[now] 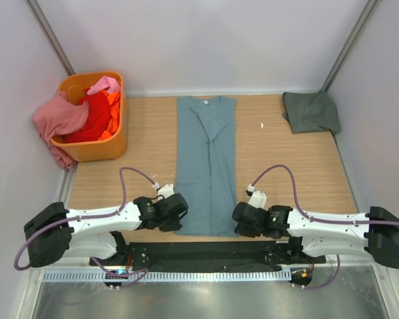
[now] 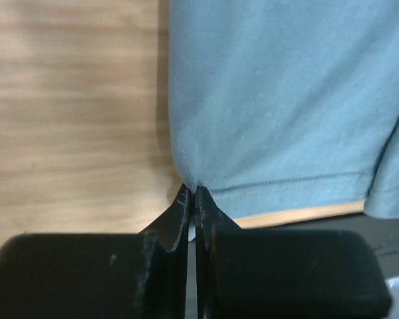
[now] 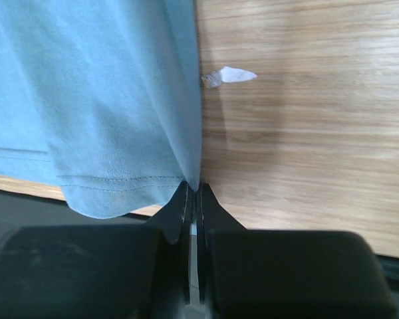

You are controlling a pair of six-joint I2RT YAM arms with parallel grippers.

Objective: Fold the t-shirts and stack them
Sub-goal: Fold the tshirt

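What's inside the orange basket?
The orange basket holds a red t-shirt, an orange t-shirt and a pink t-shirt spilling over its left rim. Anything beneath them is covered, so I cannot tell.

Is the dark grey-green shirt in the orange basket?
No, the dark grey-green shirt lies at the far right, well apart from the orange basket at the far left.

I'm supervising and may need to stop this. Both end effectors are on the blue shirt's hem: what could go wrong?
1. The left end effector and right end effector pinch only the outermost hem corners of the blue-teal shirt; the cloth may slip out on lifting.
2. Its folded-in side panels lie loose on top, so uneven lifting could let them fall open.
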